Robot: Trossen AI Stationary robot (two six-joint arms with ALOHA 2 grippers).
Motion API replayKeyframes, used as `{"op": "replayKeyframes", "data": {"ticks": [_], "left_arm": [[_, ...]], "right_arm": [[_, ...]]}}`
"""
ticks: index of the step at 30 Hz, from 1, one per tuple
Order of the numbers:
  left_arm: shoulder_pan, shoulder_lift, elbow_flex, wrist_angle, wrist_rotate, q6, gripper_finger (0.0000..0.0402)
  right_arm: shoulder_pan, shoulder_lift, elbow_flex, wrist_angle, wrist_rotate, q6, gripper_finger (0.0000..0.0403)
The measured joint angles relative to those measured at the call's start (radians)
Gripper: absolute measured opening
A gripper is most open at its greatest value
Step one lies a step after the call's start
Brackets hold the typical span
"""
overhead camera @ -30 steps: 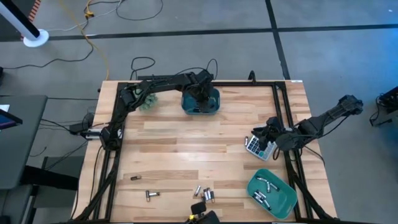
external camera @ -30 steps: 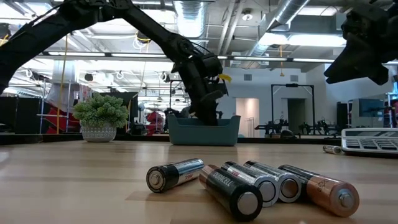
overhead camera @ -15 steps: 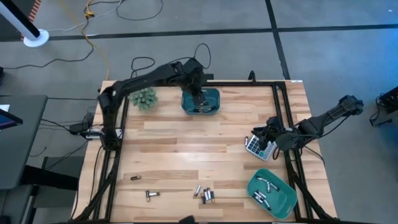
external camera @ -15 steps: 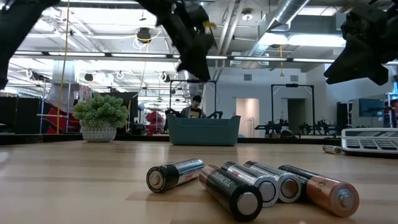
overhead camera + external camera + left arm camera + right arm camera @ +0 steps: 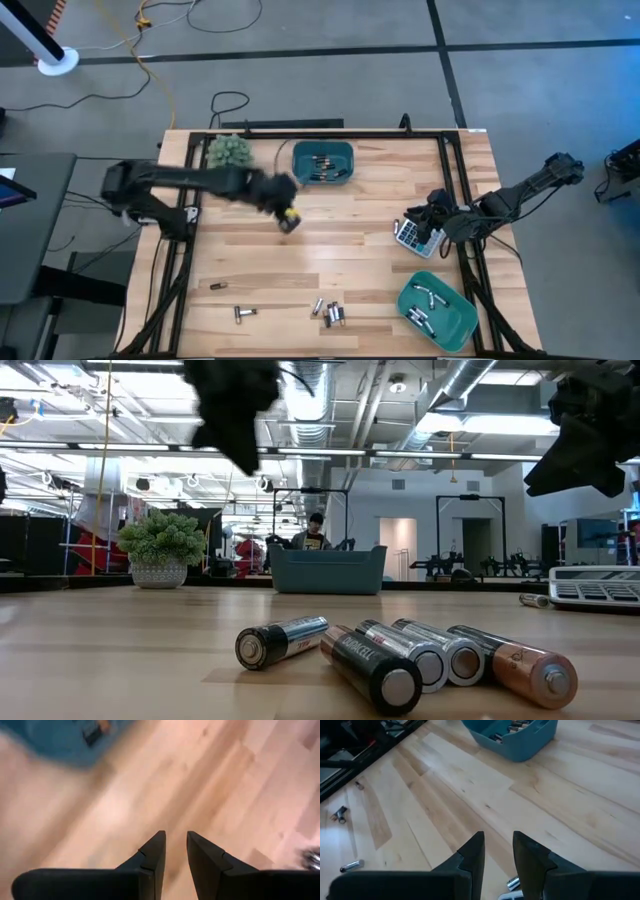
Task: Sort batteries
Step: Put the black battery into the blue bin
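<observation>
Left tool [image 5: 289, 222] hangs above bare wood in the middle of the surface [image 5: 330, 260], fingers [image 5: 155, 851] a narrow gap apart, nothing between them. Just beyond it, toward the back edge, sits a teal bin [image 5: 323, 162] with a few batteries [image 5: 320, 166] inside. A small potted plant [image 5: 229, 152] stands beside that bin, at the back left of the surface.

On the near side of the left tool, loose batteries lie along the front edge: a cluster [image 5: 400, 660] of five side by side, touching, close to the low camera; another pair [image 5: 244, 313] to their left; a single dark cell [image 5: 217, 286] farther left again.

Right tool [image 5: 428, 214] waits at the right edge, over a grey-white calculator [image 5: 411, 236], its fingers [image 5: 472, 854] also slightly apart and empty. Near it, toward the front right corner, a second teal bin [image 5: 437, 312] holds several batteries [image 5: 425, 300]. Well across the surface from this tool is the far bin [image 5: 512, 735].
</observation>
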Motion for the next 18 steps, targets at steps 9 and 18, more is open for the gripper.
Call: {"op": "replayKeyframes", "data": {"ticks": [9,18], "left_arm": [[-0.403,-0.110,-0.182,-0.112,-0.156,-0.622,0.0073],[-0.557,-0.052,-0.193,-0.361,0.034,-0.881,0.0073]], "right_arm": [[0.000,0.000,0.000,0.010,-0.025,-0.117,0.0118],[0.000,0.000,0.000,0.112,-0.032,-0.229,0.0118]]}}
